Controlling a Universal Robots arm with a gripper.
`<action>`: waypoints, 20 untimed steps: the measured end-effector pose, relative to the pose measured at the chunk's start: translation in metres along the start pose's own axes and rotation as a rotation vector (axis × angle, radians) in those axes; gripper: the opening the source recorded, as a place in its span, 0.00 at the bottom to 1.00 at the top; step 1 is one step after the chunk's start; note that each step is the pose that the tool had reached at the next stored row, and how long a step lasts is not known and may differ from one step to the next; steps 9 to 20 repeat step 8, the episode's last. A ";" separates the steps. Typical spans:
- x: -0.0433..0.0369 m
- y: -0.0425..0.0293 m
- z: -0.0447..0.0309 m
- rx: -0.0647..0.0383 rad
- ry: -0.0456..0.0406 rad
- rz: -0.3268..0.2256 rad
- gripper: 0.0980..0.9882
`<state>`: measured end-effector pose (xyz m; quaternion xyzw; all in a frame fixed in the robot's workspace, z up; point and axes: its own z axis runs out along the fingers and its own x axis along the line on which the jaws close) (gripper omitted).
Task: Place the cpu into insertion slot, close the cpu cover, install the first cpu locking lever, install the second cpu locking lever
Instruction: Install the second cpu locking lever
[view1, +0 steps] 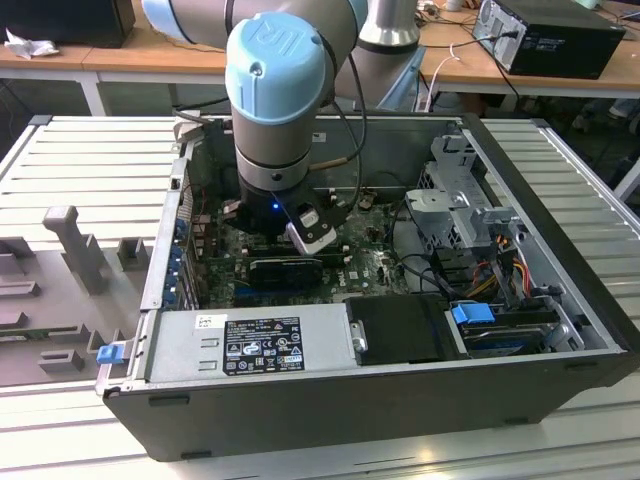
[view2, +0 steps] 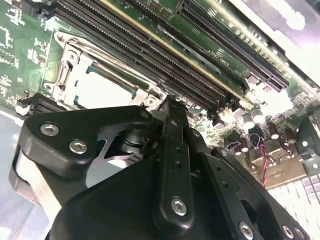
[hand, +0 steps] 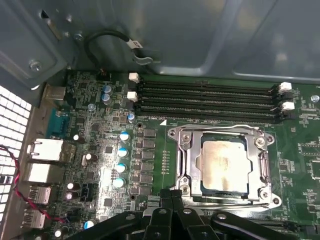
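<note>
While the arm (view1: 275, 90) reaches down into the open computer case (view1: 560, 300) in the exterior view, its tool (hand: 172, 197) hangs low over the green motherboard (hand: 150, 165), close to the board's middle. In the first wrist view the tool's two dark fingers (hand: 165, 207) stand pressed together with nothing between them, their tips at the near edge of the insertion slot (hand: 222, 167). From the tool's tip, the slot lies at about two o'clock in that picture, just beside it.

The cpu (hand: 223, 162) sits flat inside the slot, its pale silver top facing up. The cpu cover (hand: 187, 150), a silvery metal frame, lies down around the chip, so that the chip shows through its square cutout. A thin metal locking lever (hand: 235, 204) runs along the frame's near side, next to the fingertips; whether the tips touch it cannot be told.

Four long black memory slots (hand: 205, 102) run side by side beyond the socket, at its twelve o'clock in the first wrist view. In the second wrist view the same socket and chip (view2: 100, 92) appear just past the tool's black linkage, at about ten o'clock from the closed fingertips (view2: 172, 107).

The case rests on a ribbed grey surface (view1: 80, 170).
</note>
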<state>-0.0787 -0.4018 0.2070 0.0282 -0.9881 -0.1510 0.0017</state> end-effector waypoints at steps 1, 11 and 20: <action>0.0000 0.0001 -0.0003 0.000 -0.0001 0.000 0.01; 0.0000 0.0024 -0.0076 0.000 -0.0001 0.000 0.01; 0.0000 0.0024 -0.0076 0.000 -0.0001 0.000 0.01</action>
